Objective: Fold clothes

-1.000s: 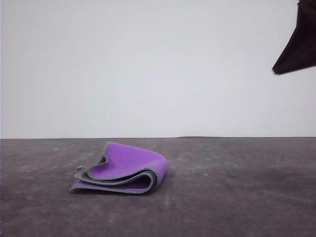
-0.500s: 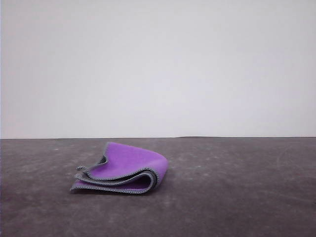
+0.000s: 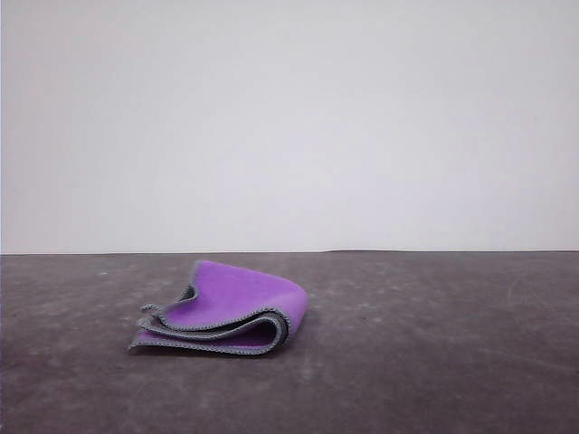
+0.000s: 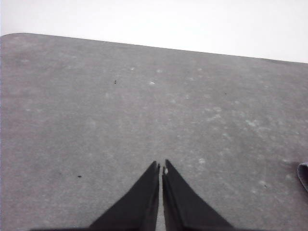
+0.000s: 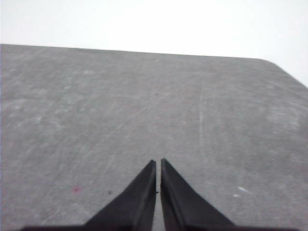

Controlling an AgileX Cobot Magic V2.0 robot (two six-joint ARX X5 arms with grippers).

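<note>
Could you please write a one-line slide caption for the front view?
Small purple-and-grey soft cloth lying folded in loose layers on the dark grey table, before a plain white wall.

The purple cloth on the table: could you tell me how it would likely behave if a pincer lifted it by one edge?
The purple cloth would probably droop: its layers curve softly. The fold would likely fall open, since the layers lie loose. It looks light and unlikely to roll.
</note>
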